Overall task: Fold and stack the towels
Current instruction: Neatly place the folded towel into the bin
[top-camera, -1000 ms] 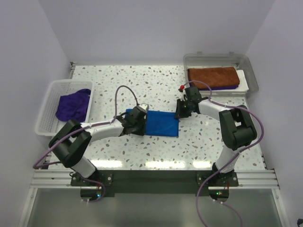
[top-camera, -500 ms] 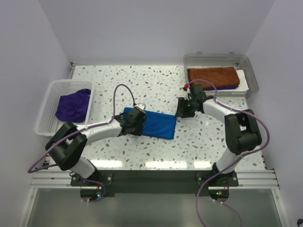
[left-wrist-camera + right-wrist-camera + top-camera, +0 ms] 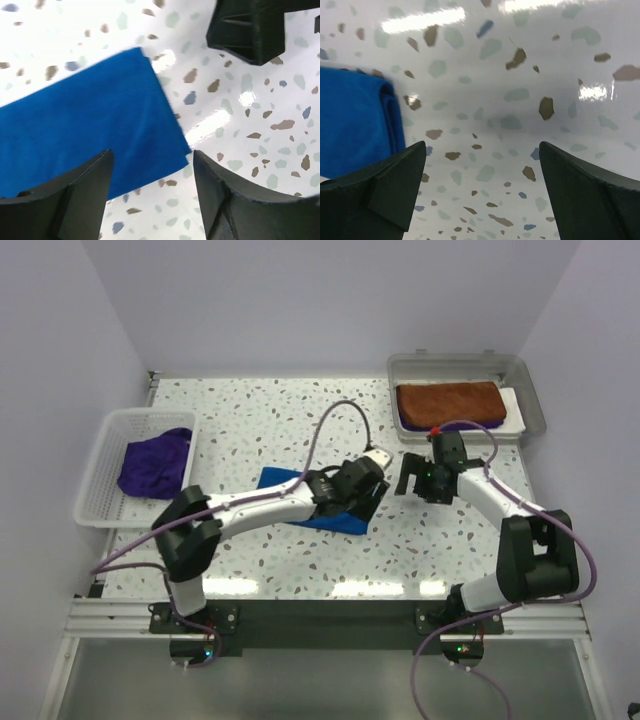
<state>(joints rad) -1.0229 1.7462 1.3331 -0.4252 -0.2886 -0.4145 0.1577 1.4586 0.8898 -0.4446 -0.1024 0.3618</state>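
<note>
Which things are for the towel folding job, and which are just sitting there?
For the job:
blue towel
rust-brown towel
purple towel beneath it
crumpled purple towel

Just sitting there:
white basket
grey tray
white sheet

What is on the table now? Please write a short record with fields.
blue cloth towel: folded, flat on speckled table
rust-brown cloth towel: folded, atop flat purple towel in grey plastic tray
crumpled purple cloth towel: in white plastic basket
left gripper: open, above blue towel's corner
right gripper: open, above bare table beside blue towel
</note>
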